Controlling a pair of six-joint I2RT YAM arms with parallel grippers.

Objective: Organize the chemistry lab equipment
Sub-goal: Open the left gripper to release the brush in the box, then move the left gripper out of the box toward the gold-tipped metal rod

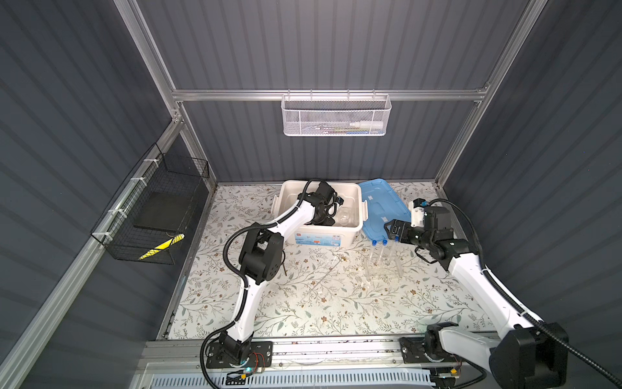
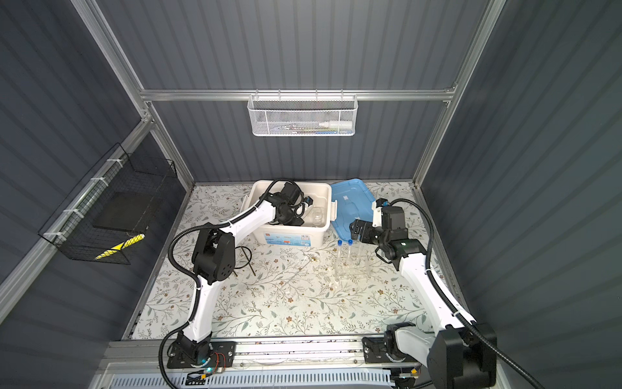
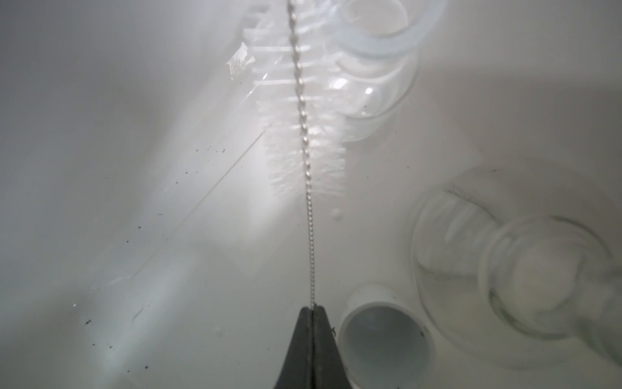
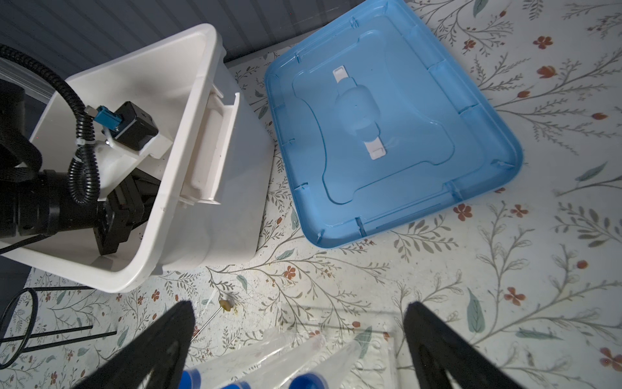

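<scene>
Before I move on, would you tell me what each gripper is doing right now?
Left gripper: shut on the wire brush, inside the white box.
Right gripper: open, empty, by the blue-capped test tubes.

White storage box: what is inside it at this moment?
The left gripper, shut on a wire brush, a clear flask, a small white dish and more clear glassware. In a top view the left arm hides part of the floor of the box.
</scene>
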